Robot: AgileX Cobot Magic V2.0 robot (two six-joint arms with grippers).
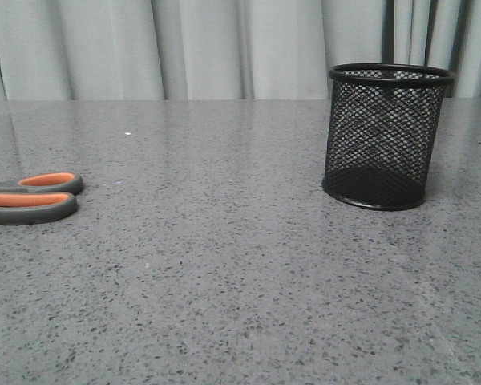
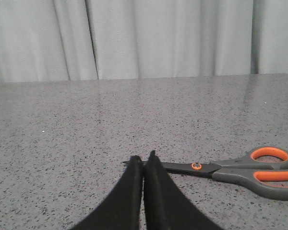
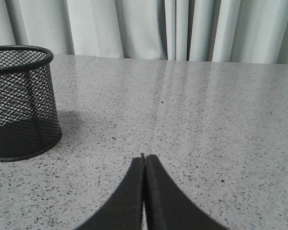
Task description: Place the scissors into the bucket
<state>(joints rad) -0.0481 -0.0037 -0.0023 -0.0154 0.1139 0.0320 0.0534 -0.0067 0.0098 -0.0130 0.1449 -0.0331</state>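
grey table (image 1: 240, 289) – scissors (image 1: 32, 196) at left edge, bucket (image 1: 385, 136) right.

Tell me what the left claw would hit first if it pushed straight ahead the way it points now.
Hard to say: the blade tips of the scissors show just past the shut left claw, but depth is unclear, so whether it would meet them can't be told. Beyond that, only bare table.

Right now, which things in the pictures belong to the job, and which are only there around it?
Belong to the job:
- scissors, lying flat on the table
- bucket, standing upright, nothing seen inside
- left end effector, shut, close to the blade tips

Only around:
- table
- curtain
- right end effector, shut, apart from the bucket
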